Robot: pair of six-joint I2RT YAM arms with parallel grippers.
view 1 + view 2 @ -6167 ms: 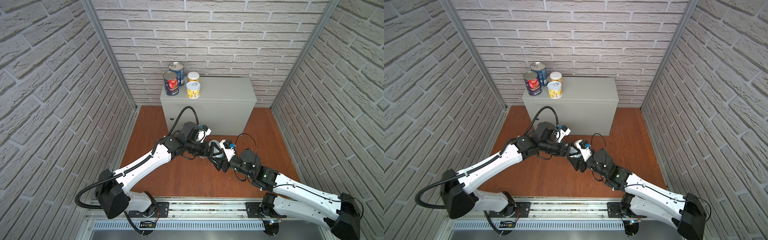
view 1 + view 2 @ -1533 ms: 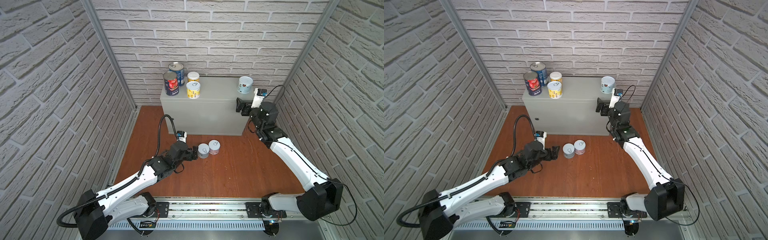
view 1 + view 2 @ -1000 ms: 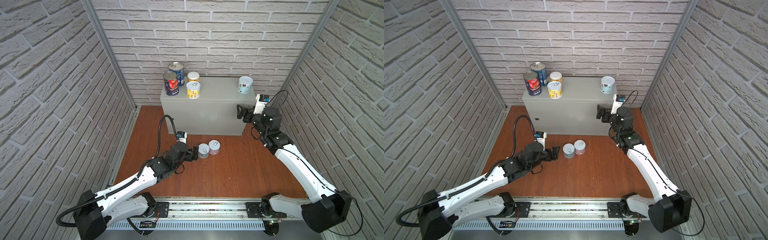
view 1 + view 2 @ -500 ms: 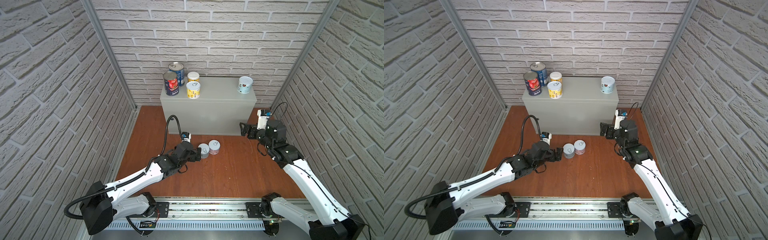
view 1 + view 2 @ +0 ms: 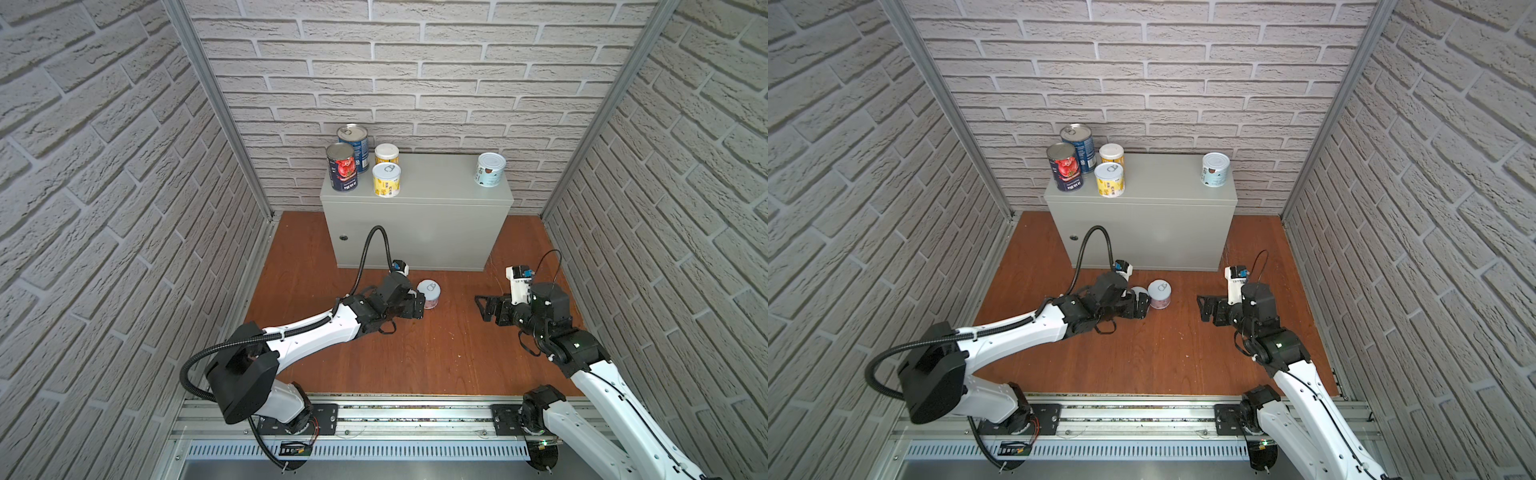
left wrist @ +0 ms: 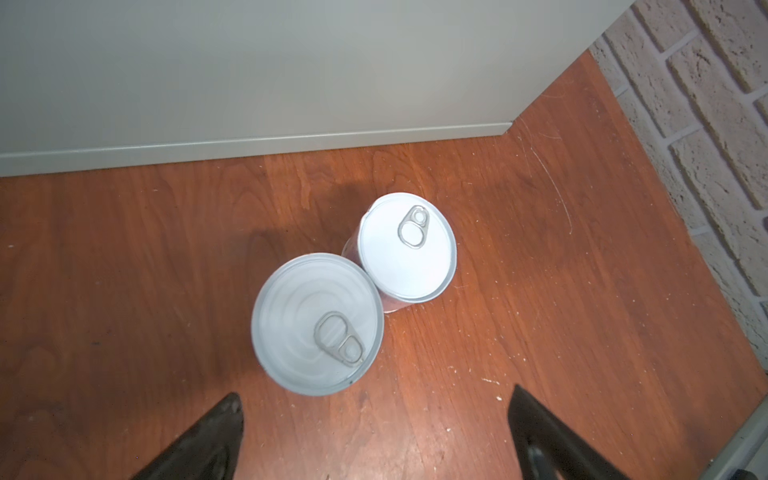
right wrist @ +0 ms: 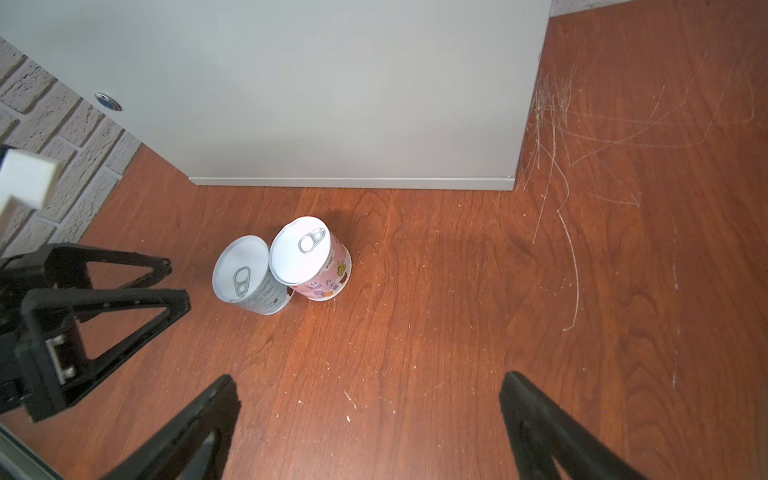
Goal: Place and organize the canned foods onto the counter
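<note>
Sitting just ahead of the spread (empty) left gripper (image 6: 374, 395): a pale-blue can (image 6: 316, 324).

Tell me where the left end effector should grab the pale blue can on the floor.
Grip its round side wall, below the lid. The pale blue can stands upright, touching the pink can on its far side, so probably come in low from where the left end effector hovers, open jaws straddling the wall clear of that contact.
</note>
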